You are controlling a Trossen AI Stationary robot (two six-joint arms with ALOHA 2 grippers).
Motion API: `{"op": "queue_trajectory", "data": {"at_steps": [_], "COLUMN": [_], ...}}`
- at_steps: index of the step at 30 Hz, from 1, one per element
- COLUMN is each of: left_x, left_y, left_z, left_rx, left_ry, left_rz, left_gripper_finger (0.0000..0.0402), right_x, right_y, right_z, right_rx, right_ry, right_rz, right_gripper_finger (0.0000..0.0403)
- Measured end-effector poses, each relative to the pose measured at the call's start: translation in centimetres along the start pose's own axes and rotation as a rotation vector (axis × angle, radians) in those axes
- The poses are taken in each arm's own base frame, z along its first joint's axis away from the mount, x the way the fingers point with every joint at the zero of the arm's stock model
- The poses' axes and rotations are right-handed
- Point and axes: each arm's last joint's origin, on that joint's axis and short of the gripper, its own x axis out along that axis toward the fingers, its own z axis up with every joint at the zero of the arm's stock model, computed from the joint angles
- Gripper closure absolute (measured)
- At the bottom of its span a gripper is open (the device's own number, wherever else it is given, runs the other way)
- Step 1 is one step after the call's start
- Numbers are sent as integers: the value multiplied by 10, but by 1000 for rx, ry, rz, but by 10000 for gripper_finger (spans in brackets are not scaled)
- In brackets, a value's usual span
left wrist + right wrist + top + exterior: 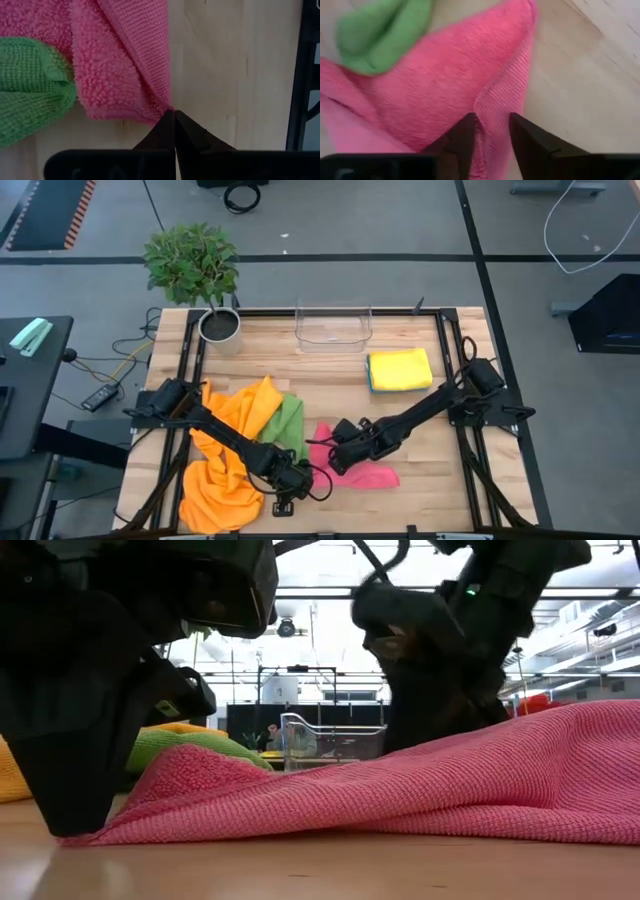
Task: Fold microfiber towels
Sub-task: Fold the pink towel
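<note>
A pink towel (368, 474) lies rumpled on the wooden table near its front, and also shows in the low view (420, 790). My left gripper (305, 480) is shut at the towel's near-left corner (162, 105). My right gripper (337, 458) is closing on the towel's middle, with a raised fold (492, 112) between its fingers. A green towel (288, 425) and orange towels (232, 455) lie heaped to the left. A folded yellow towel (400, 367) rests on a blue one at the back right. My left gripper pinches the pink towel's corner tip (169, 109) between its two shut fingertips. The fingers slant down from the table's left side (70, 810). The corner stays down at the table, and the cloth behind it is slack. My right gripper is closing on a raised ridge of the pink towel (492, 125) between its two fingers (465, 132), coming from above and from the table's right. How many layers are between them, I cannot tell. The towel around the ridge lies on the table.
A clear plastic bin (333, 326) stands at the table's far edge, and a potted plant (205, 275) at the far left corner. Black frame rails (455, 380) run along the table's sides. Bare wood lies right of the pink towel.
</note>
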Motion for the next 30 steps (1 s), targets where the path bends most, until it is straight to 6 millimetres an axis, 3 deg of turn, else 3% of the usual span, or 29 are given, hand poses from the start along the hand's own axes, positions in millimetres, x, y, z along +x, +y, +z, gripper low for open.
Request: {"op": "queue_trajectory", "data": {"at_steps": [4, 6, 9, 14, 18, 21, 25, 30], "left_x": [0, -2, -7, -26, -57, -87, -116, -120], "left_y": [1, 0, -2, -9, -16, -19, -15, -3], "left_z": [-1, -3, -7, -13, -11, -5, 4, 8], "left_rx": [-4, -5, -2, -18, -29, -46, -48, -46], "left_ry": [9, 27, 56, 71, -19, -176, -324, -318], "left_rz": [6, 8, 11, 7, -23, -15, -12, 29], "left_gripper_finger": [393, 397, 396, 397, 397, 398, 398, 398], "right_x": [-8, -21, -53, -124, -175, -195, -184, -122], "right_y": [-9, -14, -26, -54, -74, -84, -89, -55], "right_z": [-1, 3, 8, 15, 15, 16, 23, 11], "right_rx": [-38, -73, -98, -117, -66, -23, 72, 70], "right_ry": [24, 20, 23, 41, 20, -16, -70, -51], "right_rz": [-82, -120, -195, -270, -225, -186, -91, 375], "right_gripper_finger": [369, 391, 397, 400, 400, 400, 392, 340]}}
